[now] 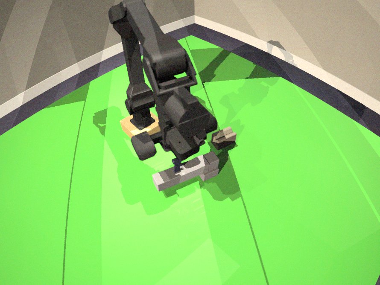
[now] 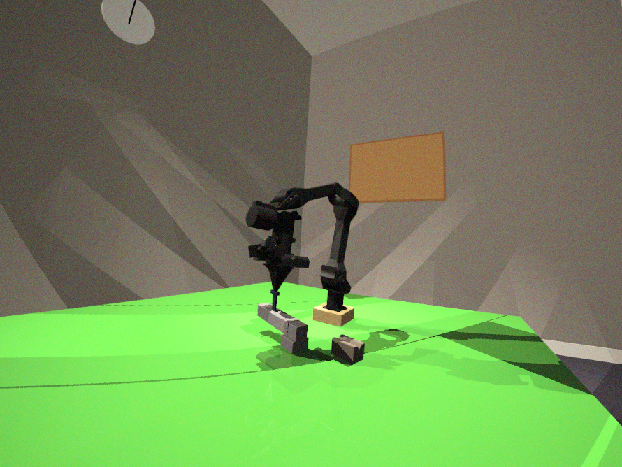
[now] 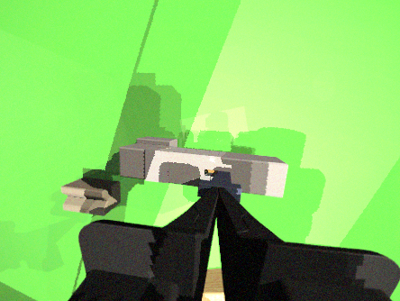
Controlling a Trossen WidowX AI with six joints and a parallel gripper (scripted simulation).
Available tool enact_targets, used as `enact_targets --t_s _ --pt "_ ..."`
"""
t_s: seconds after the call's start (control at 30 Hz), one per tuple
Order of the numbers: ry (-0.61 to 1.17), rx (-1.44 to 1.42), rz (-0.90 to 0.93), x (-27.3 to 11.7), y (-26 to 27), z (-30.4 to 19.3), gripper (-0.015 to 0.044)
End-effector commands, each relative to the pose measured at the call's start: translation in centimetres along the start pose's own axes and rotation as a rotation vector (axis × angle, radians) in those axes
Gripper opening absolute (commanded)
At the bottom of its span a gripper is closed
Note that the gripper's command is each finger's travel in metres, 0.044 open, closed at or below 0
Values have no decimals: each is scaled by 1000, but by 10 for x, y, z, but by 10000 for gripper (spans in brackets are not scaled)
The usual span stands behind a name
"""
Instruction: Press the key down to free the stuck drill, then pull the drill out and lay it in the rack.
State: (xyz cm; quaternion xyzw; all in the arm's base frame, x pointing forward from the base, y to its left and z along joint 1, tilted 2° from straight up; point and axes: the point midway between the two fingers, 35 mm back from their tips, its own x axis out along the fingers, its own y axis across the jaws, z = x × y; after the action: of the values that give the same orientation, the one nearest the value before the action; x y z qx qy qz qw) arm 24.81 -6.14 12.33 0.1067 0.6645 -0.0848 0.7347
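My arm (image 1: 167,50) (image 2: 339,226) arcs thru upper left of top view; gripper (image 1: 175,160) (image 2: 275,290) (image 3: 217,193) shut, ptg down.

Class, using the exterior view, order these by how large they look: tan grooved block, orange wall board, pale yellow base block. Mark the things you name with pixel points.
1. Orange wall board (image 2: 397,167)
2. Unsure, they look alike: pale yellow base block (image 2: 332,317) and tan grooved block (image 2: 347,350)
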Motion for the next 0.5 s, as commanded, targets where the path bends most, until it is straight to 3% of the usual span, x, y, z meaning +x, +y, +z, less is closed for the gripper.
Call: enact_targets --t_s 0.0,0.47 --pt "73 2 -8 24 -3 -8 0" --pt "73 2 -8 28 -3 -7 0"
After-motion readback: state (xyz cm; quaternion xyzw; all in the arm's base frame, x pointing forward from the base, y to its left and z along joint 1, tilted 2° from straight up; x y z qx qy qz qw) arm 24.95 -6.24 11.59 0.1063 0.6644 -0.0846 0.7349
